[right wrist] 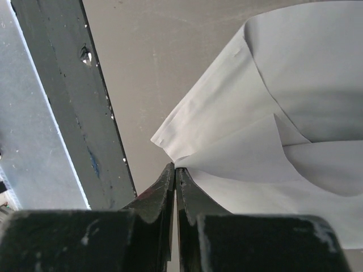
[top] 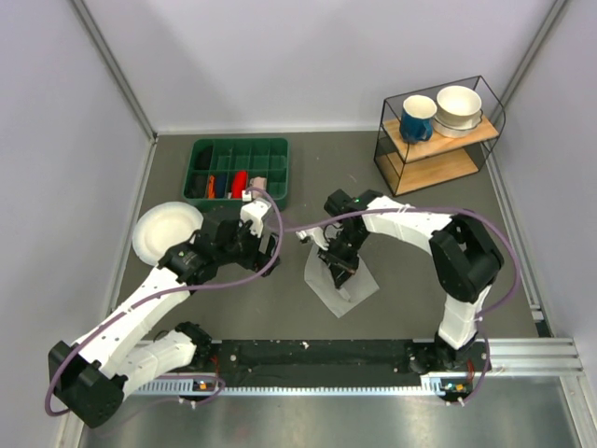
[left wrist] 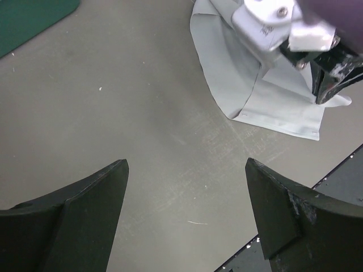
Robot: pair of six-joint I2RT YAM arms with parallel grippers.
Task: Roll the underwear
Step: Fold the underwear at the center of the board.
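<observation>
The underwear (top: pixel 340 285) is a light grey cloth spread on the table in front of the right arm, partly folded over itself. In the right wrist view its fabric (right wrist: pixel 295 85) rises in a fold that runs straight into my right gripper (right wrist: pixel 176 168), whose jaws are pressed together on that edge. The left wrist view shows the same cloth (left wrist: pixel 272 107) drawn up under the right gripper (left wrist: pixel 332 79). My left gripper (left wrist: pixel 187 164) hovers over bare table to the left of the underwear, its jaws wide apart with nothing between them; in the top view it (top: pixel 266 247) sits near the green tray.
A green compartment tray (top: pixel 238 168) with small red, pink and dark rolls stands at the back left. A white plate (top: pixel 166 231) lies left of the left arm. A wire shelf (top: pixel 438 140) holds a blue mug (top: pixel 418 117) and white bowl (top: pixel 459 107). The dark base rail (top: pixel 326 355) lines the near edge.
</observation>
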